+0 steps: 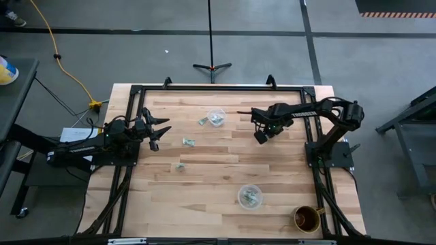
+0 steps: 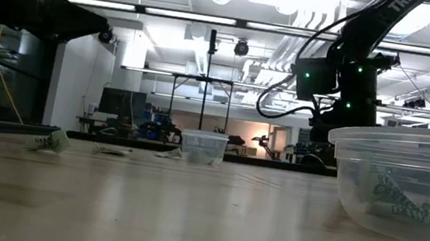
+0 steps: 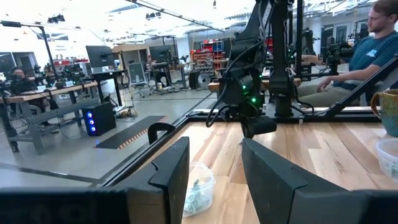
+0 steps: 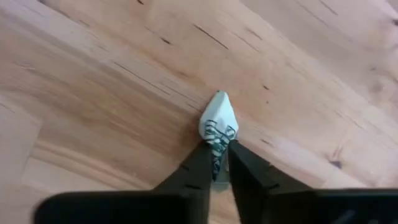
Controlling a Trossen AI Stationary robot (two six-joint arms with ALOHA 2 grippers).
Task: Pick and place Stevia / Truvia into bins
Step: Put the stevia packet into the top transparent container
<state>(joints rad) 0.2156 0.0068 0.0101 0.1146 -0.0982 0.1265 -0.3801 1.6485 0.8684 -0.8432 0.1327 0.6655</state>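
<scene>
Pinching a pale green and white sachet [image 4: 217, 132] between its fingertips, the right gripper [image 1: 259, 136] is held above bare wood of the table [image 1: 225, 173], the packet's free end poking out beyond the two dark fingers [image 4: 193, 169]. A clear cup [image 1: 216, 117] with sachets inside stands near this gripper, toward the left arm's side, and a loose sachet [image 1: 202, 122] lies touching or just beside that cup. The left gripper [image 1: 155, 130] is held at its own edge of the table with its fingers spread apart and nothing between them. Two more sachets [image 1: 189, 141] [image 1: 180, 165] lie on the wood just ahead of it. A second clear cup [image 1: 249, 197], also holding sachets, stands well apart from both grippers, with a brown mug [image 1: 307, 219] beside it.
</scene>
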